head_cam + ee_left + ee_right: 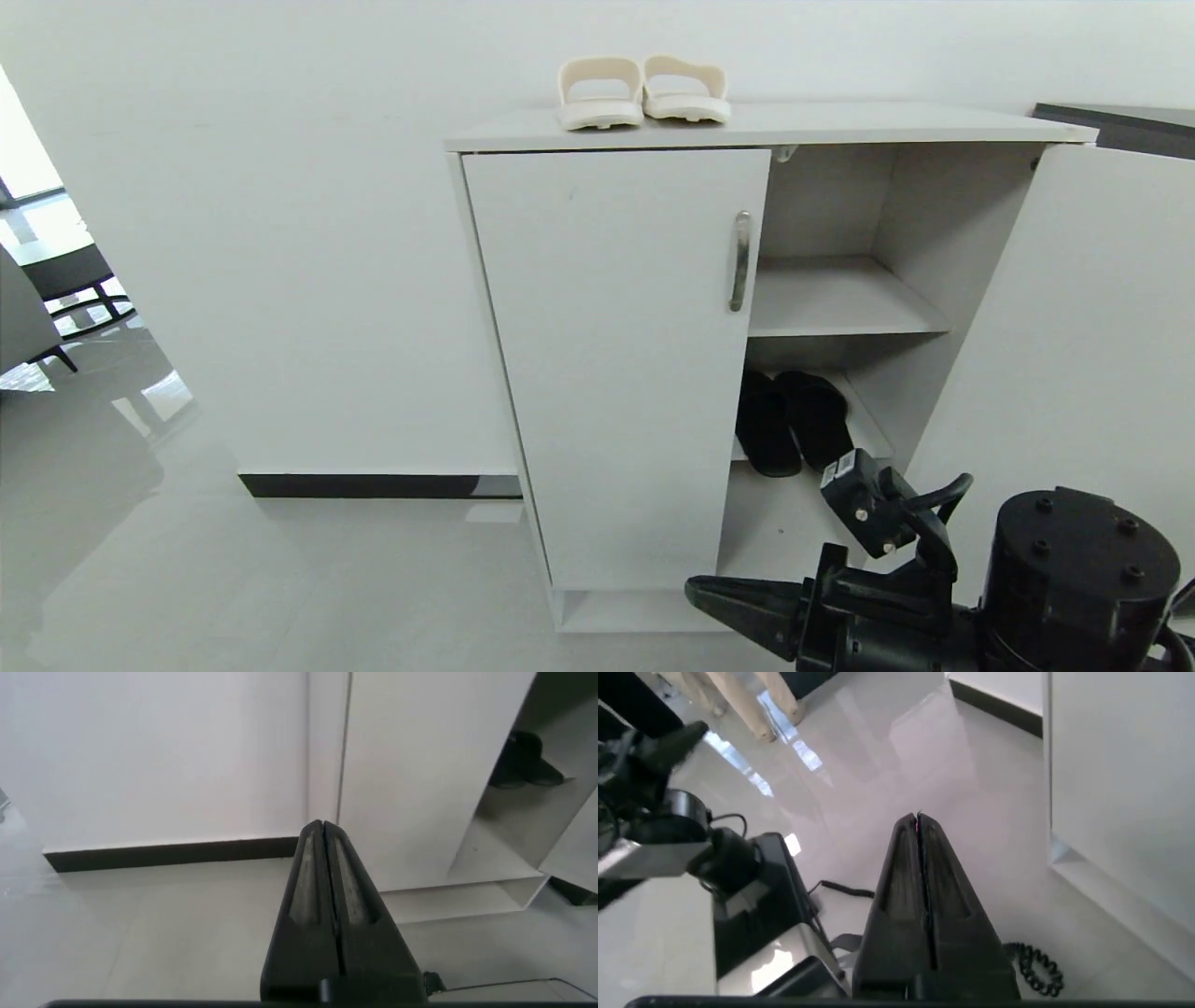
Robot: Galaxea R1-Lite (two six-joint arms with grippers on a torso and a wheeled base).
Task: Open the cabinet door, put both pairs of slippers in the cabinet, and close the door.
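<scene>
- The white cabinet (840, 126) stands against the wall in front of you, with plain flat panels and a flat top.
- Its right door (1074, 355) is swung wide open, so you can see an upper shelf (840, 299) and a lower one.
- Its left door (616, 355) is closed; a slim metal handle (739, 261) runs upright along its inner edge.
- The cream slippers (644, 91), open-toed with a broad strap, sit side by side on the cabinet top, above the closed door.
- The black slippers (789, 420) lie side by side on the lower shelf inside the open compartment, just behind the closed door's edge.
- Your right gripper (695, 590) hangs low in front of the cabinet base, clenched on nothing.
- Your left gripper (322, 824) is aimed at the closed door near the floor, fingers pressed together and empty.
</scene>
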